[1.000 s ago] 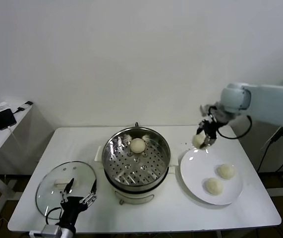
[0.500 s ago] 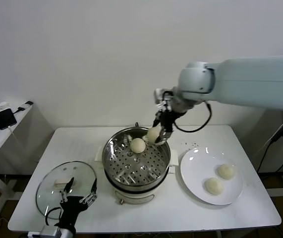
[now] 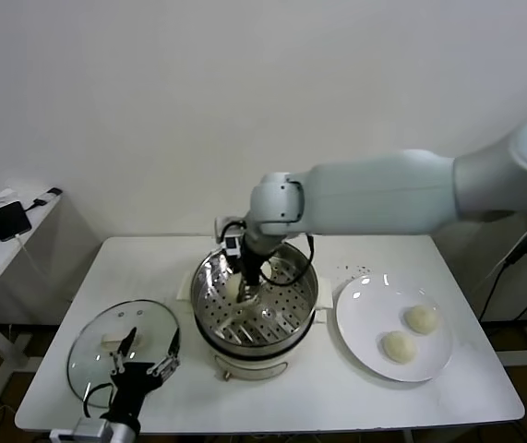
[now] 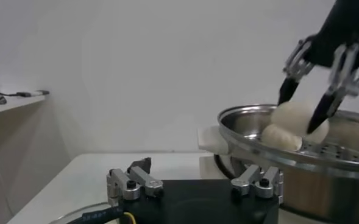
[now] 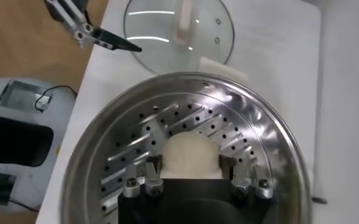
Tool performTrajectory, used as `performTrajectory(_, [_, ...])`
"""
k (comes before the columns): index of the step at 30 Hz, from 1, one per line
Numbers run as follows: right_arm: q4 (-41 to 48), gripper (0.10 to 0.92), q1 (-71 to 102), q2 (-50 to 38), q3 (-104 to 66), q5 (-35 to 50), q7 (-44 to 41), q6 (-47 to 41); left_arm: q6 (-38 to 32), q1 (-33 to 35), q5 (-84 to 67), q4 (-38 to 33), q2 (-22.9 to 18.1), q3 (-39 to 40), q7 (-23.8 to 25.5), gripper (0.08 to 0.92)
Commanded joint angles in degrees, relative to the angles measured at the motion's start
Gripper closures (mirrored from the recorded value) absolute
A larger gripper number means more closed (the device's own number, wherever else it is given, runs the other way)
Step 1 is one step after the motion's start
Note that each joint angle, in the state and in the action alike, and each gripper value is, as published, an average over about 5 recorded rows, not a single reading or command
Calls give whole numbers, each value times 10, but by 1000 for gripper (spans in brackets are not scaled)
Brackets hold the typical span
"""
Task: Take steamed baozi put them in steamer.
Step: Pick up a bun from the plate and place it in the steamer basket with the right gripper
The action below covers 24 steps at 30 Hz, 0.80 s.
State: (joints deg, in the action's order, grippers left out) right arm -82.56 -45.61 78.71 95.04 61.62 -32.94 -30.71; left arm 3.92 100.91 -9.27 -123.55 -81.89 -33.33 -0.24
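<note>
The steamer (image 3: pixel 305 269) stands mid-table, a shiny steel pot with a perforated tray. My right gripper (image 3: pixel 247 277) reaches down into it, shut on a cream-white baozi (image 5: pixel 190 152) just above the tray (image 5: pixel 136 143). From the left wrist view, that held baozi (image 4: pixel 298 112) hangs right beside a second baozi (image 4: pixel 280 138) lying on the tray. Two more baozi (image 3: pixel 420 318) (image 3: pixel 398 346) rest on the white plate (image 3: pixel 360 305) to the right. My left gripper (image 3: pixel 150 349) stays open and idle over the glass lid (image 3: pixel 97 346) at the front left.
The glass lid (image 5: pixel 179 27) with its white handle lies flat left of the steamer. A side table with a phone (image 3: pixel 10 220) and cables stands off to the far left. The right arm spans the plate and the steamer's right side.
My right gripper has carried the baozi from above the plate leftward across the steamer and lowered it to the tray. The left arm has not moved.
</note>
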Motion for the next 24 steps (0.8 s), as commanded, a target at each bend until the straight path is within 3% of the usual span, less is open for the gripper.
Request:
performTrajectory(1, [78, 392, 77, 54, -13, -22, 23, -10, -1, 1, -3, -1, 2, -1, 0, 177])
performTrajectory(10, [114, 379, 98, 66, -26, -36, 20, -5, -2, 1, -7, 1, 4, -3, -1, 177])
performTrajectory(14, [110, 297, 93, 64, -24, -40, 10, 6, -2, 0, -7, 2, 4, -2, -1, 177])
performTrajectory(18, [88, 216, 63, 46, -13, -48, -23, 36, -2, 0, -7, 2, 3, -1, -1, 177])
performTrajectory(24, [33, 203, -45, -43, 17, -70, -116, 109, 0, -5, -7, 2, 3, 1, 0, 177])
